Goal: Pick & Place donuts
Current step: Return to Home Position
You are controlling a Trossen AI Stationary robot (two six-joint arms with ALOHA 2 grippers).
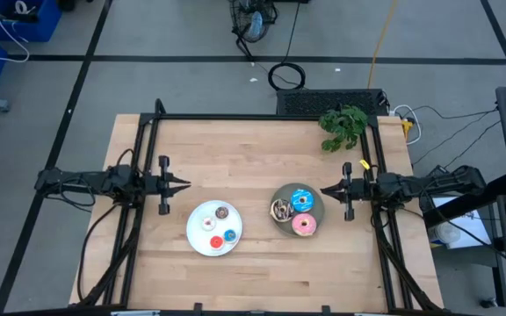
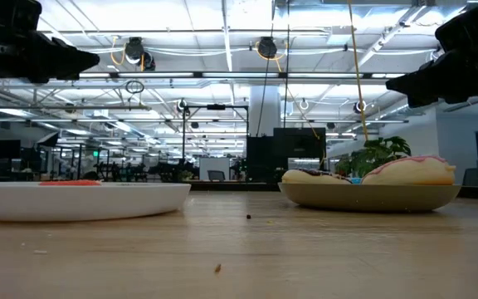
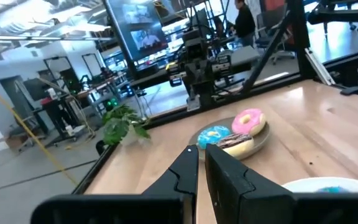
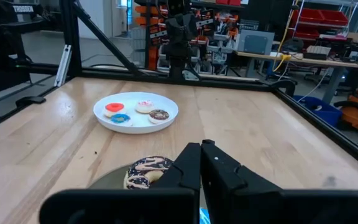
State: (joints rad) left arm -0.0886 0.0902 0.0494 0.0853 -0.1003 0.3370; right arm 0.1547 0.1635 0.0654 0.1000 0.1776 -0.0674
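Well clear of both sets of fingers, all seven donuts. On the grey plate (image 1: 283,190), crowded together: blue sprinkled donut (image 1: 302,199), dark chocolate donut (image 1: 281,209), pink donut (image 1: 304,226). On the white plate (image 1: 197,235), spaced apart: small brown donut (image 1: 222,212), small white donut (image 1: 208,223), small red donut (image 1: 216,242), small blue donut (image 1: 230,235). Left gripper (image 1: 183,184) raised above the wood, left of the white plate, fingers pressed together. Right gripper (image 1: 327,189) raised near the grey plate's right rim, fingers likewise together.
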